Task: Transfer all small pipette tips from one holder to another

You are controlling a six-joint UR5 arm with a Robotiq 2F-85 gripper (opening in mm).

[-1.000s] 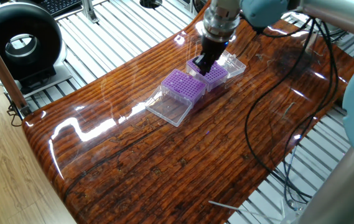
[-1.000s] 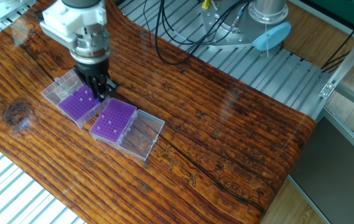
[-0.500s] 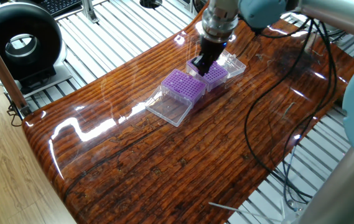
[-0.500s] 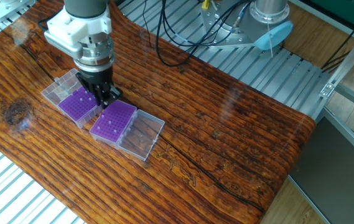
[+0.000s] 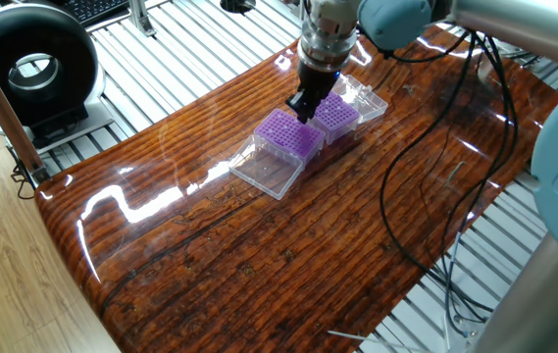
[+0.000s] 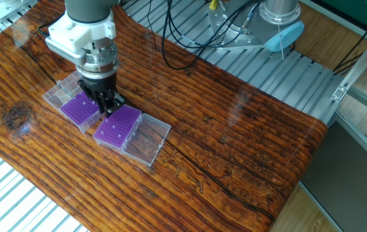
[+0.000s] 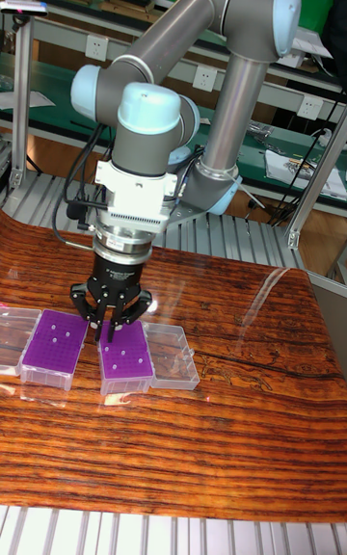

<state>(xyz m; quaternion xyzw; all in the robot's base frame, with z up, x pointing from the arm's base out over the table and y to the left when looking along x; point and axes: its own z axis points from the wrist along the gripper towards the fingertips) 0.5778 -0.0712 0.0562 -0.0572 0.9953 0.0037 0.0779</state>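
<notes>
Two purple grid racks sit side by side on the wooden table, each with its clear lid folded open. Pale dots in both grids are small pipette tips (image 7: 117,355). My gripper (image 7: 109,326) hangs pointing straight down over the seam between the racks, at the edge of the rack (image 6: 119,124) whose lid (image 6: 148,138) lies toward the table's middle. The other rack (image 6: 80,108) is just beside it. The fingers are pinched shut, and a thin sliver pokes down between them: one small pipette tip. From the other side, the gripper (image 5: 301,110) stands between rack (image 5: 291,135) and rack (image 5: 335,113).
The table (image 5: 259,255) is a glossy dark wood slab with curved edges. A black round device (image 5: 28,69) stands off the table at the left. Cables (image 5: 426,196) hang from the arm over the right side. Metal slatted surfaces surround the table.
The gripper has shifted sideways toward the neighbouring rack, its fingers staying shut. The racks and lids have not moved.
</notes>
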